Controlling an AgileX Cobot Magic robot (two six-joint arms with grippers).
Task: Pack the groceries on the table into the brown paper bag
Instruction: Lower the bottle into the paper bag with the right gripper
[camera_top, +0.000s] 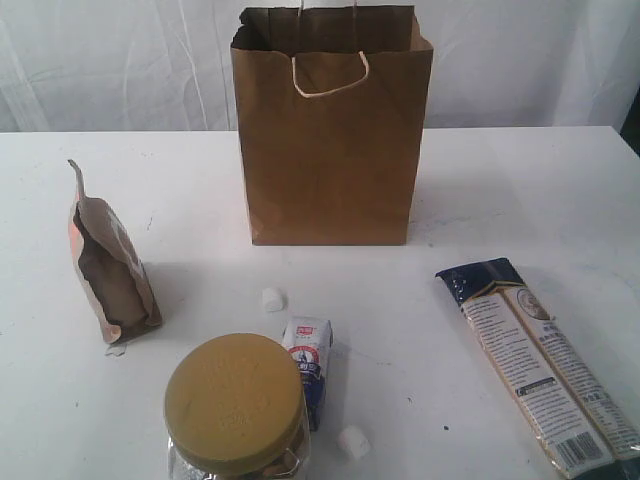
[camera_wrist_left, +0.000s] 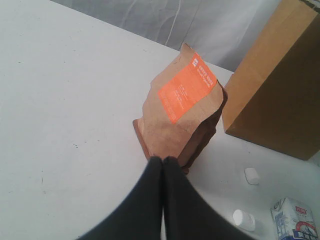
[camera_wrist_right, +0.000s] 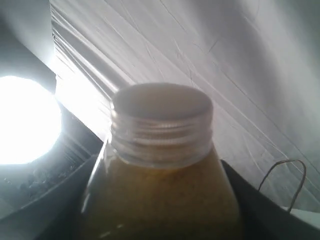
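The left gripper is hanging low over the table and angling down at the pouch just beyond it. Its smooth black fingers are pressing flat together with nothing between them. The right gripper is tilting up toward a creased white curtain and a glaring round lamp. Its dark fingers are pinching the grain jar by its sides, and where that jar is sitting relative to the bag cannot be told. The jar is showing a ribbed pale screw cap, clear rounded shoulders and fine yellow grain.

The bag, tall, boxy, matte kraft paper with twisted pale cord handles, is standing upright at the table's far middle, mouth gaping. The pouch, creased brown paper with an orange label, is standing to its left. Nearer the camera, the round, clear-walled gold-lid jar is sitting just beside the blue-white carton. Two stubby white marshmallows are lying apart, one on either end of the carton. On the right, the long glossy noodle pack is lying on the table.
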